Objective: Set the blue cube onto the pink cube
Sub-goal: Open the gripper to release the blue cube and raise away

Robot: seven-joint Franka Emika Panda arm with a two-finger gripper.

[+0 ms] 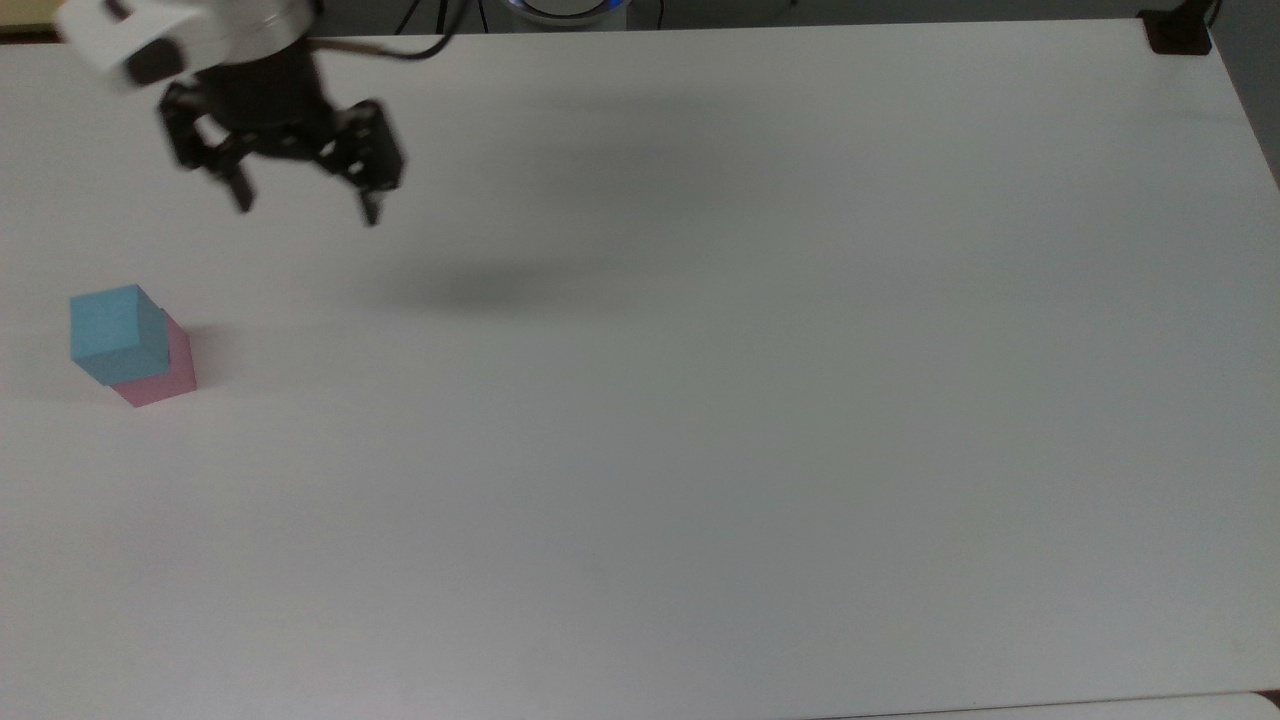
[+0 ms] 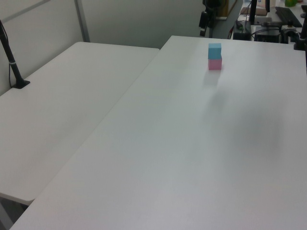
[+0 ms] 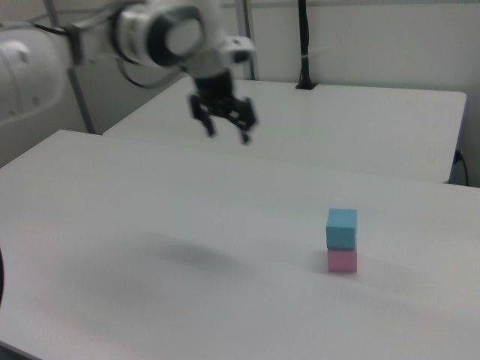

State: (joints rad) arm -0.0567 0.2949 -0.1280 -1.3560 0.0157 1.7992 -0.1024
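Note:
The blue cube rests on top of the pink cube near the top view's left edge of the white table. The same stack stands far back in the left view, blue cube over pink cube, and at the right view's right, blue cube on pink cube. My gripper hangs open and empty, high above the table and well away from the stack, toward the top view's upper left. In the right view the gripper hovers left of the stack.
A second white table adjoins on the left view's left, with a black post on it. A black clamp sits at the top view's upper right corner. The arm's shadow falls mid-table.

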